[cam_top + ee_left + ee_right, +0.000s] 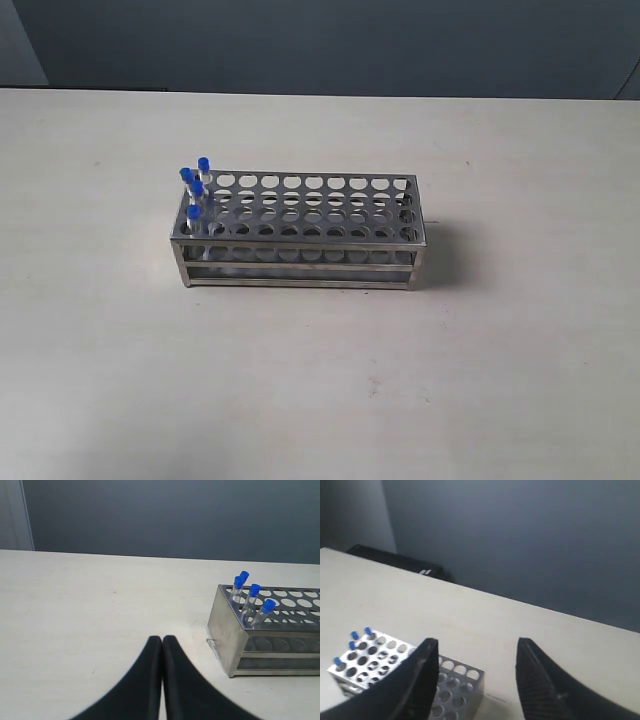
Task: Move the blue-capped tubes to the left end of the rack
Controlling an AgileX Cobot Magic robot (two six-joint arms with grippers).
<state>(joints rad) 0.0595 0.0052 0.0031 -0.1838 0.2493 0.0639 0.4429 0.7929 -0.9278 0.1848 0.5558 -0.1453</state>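
The silver rack stands in the middle of the pale table. Several blue-capped tubes stand in holes at its left end, leaning slightly. No arm shows in the exterior view. In the left wrist view my left gripper is shut with nothing in it, over bare table short of the rack; the tubes stand at that near end. In the right wrist view my right gripper is open and empty, above and beyond the rack's other end, with the tubes far from it.
The table is pale and bare around the rack. A dark grey wall runs behind its far edge. A dark object lies past the table edge in the right wrist view.
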